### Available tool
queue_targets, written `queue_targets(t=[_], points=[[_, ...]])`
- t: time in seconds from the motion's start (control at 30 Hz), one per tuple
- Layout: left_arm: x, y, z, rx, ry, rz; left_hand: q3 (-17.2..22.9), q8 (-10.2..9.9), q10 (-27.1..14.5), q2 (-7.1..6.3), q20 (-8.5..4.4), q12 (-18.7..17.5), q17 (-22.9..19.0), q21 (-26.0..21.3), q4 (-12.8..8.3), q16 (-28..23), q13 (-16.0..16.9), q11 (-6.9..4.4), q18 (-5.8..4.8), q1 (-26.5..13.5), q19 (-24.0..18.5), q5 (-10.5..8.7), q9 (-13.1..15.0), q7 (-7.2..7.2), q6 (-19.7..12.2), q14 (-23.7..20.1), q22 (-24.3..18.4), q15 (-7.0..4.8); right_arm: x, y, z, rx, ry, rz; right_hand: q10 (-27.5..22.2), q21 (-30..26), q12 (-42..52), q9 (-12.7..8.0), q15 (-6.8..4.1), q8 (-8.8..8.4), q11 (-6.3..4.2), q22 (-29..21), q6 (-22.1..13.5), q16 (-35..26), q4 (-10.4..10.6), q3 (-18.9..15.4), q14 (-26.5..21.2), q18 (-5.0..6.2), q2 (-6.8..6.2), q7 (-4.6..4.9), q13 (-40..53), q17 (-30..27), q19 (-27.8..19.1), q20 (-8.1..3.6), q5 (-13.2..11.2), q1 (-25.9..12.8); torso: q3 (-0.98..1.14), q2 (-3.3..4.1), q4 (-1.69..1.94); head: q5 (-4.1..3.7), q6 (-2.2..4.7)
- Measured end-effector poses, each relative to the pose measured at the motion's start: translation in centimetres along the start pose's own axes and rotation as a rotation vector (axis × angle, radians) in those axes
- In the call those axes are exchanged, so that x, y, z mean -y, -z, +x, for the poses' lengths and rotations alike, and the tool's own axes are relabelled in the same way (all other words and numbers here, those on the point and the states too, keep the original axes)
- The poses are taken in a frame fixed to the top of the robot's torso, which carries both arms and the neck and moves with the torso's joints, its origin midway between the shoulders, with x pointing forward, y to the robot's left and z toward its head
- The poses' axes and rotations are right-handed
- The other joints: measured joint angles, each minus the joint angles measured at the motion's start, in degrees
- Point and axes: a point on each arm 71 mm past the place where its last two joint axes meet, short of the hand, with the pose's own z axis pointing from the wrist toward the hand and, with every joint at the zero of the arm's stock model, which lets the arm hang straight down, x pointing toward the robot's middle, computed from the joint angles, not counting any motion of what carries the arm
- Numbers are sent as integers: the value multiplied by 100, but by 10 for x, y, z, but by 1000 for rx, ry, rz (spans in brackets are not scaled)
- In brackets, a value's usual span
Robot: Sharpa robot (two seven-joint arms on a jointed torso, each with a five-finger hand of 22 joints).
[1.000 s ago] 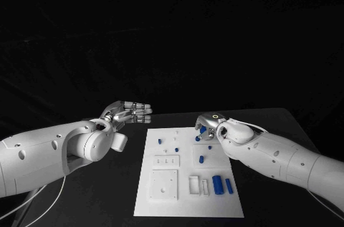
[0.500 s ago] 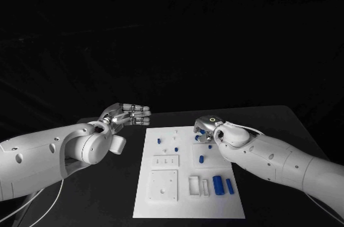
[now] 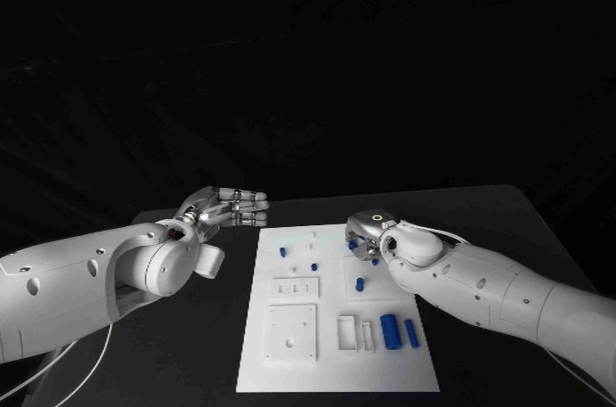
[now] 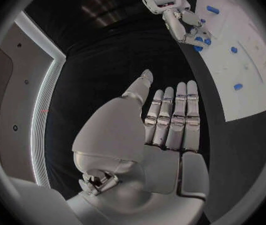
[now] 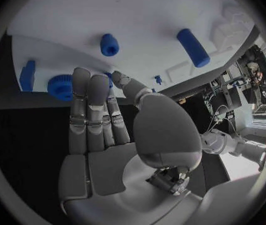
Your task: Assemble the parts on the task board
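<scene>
The white task board [image 3: 289, 354] lies mid-table with several blue parts on it. Two blue cylinders [image 3: 389, 327] lie near its right edge and a small one [image 3: 360, 284] sits mid-board. My right hand [image 3: 368, 238] hovers low over the board's far right corner. Its fingers [image 5: 89, 110] are straight, and the thumb is about to pinch a small blue part [image 5: 110, 76] against a finger. A blue knurled wheel [image 5: 60, 87] and a short blue cylinder [image 5: 109, 44] lie just beyond the fingertips. My left hand [image 3: 232, 207] floats over the black table left of the board, fingers [image 4: 173, 117] straight, holding nothing.
White raised fixtures [image 3: 294, 329] with holes and slots stand on the board's near half. A long blue cylinder [image 5: 193, 47] lies further along the board. Black table [image 3: 488, 220] surrounds the board on all sides.
My right hand has come down and slightly left toward the board's far right corner, reaching for the small blue part. The left hand has barely moved.
</scene>
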Motion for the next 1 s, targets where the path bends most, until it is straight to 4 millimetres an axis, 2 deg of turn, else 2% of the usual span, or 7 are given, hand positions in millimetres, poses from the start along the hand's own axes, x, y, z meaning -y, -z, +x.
queue_targets(t=[0.4, 0.47, 0.63, 0.77, 0.8, 0.93, 1.0], points=[[0, -1, -2, 0, -1, -1, 0, 0, -21, 27, 0, 0, 0, 0, 0, 0, 0, 21, 0, -27, 0, 0, 0, 0, 0, 0, -7, 0, 1, 0, -1, 0, 14, 7, 153, -49, 0, -2, -20, -2, -19, 308, 135, 35, 30, 342, -20, -38, -22, 10, -2, -1, 21, -22, -61, -22, 36, 55, -73, -1, 25], [0, -1, -2, 0, -1, -1, 0, 0, -21, 27, 0, 0, 0, 0, 0, 0, 0, 21, 0, -27, 0, 0, 0, 0, 0, 0, -6, 0, 1, 0, -1, 3, 15, 6, 256, -9, 0, -1, -34, -4, -56, 409, 204, 35, 60, 371, -34, -45, -22, 0, 1, -1, 43, -43, -111, -22, 38, 62, -79, -3, 29], [0, -1, -2, 0, -1, -1, 0, 0, -21, 27, 0, 0, 0, 0, 0, 0, 0, 21, 0, -27, 0, 0, -1, 0, 0, 0, -6, 0, 0, 0, -3, 14, 16, 4, 559, 536, -6, 3, -67, -3, -134, 847, 437, 35, 116, 460, -63, -104, 34, -50, 3, 3, 133, -93, -291, -79, 48, 80, -93, -7, 44], [0, -2, -2, -1, -1, -1, 0, 0, -21, 27, 0, 0, 0, 0, 0, 0, 0, 21, 0, -27, 0, 0, -1, 0, 0, 0, -6, 0, -1, 0, -5, 35, 12, 1, 822, 1036, 0, 9, -150, 13, -215, 1263, 656, 58, 150, 529, -58, -132, 80, -104, 3, 21, 199, -160, -439, -91, 51, 92, -103, -8, 53], [0, -2, -2, -1, -1, -2, 0, 0, -21, 27, 0, 0, 0, 0, 0, 0, 0, 21, 0, -27, 0, 0, -1, 0, 0, 0, -6, 0, -2, 0, -5, 41, 11, 0, 915, 1132, 5, 16, -183, 19, -245, 1354, 736, 58, 139, 556, -67, -171, 90, -124, 3, 21, 206, -167, -502, -81, 53, 95, -107, -8, 54], [0, -2, -2, -1, -1, -2, -16, 0, -21, 27, 0, 0, 0, 0, -16, 0, 0, 21, 0, -27, 0, 0, -1, 0, 0, 0, -28, 0, -4, 1, -6, 68, 4, -5, 1022, 1245, 5, 17, -207, 22, -275, 1597, 841, 58, 136, 622, -60, -267, 110, -154, 3, 28, 181, -226, -578, -60, 57, 108, -113, 7, 73], [0, -2, -2, -1, -1, -2, -16, 0, -21, 27, 0, 0, -1, 0, -16, 0, 0, 21, -1, -27, 0, 0, -1, 0, 0, 0, -28, 0, -6, 1, -7, 83, -1, -9, 1023, 1242, 5, 18, -214, 22, -276, 1741, 846, 58, 138, 623, -52, -267, 110, -159, 4, 43, 182, -227, -611, -60, 57, 112, -113, 11, 81]])
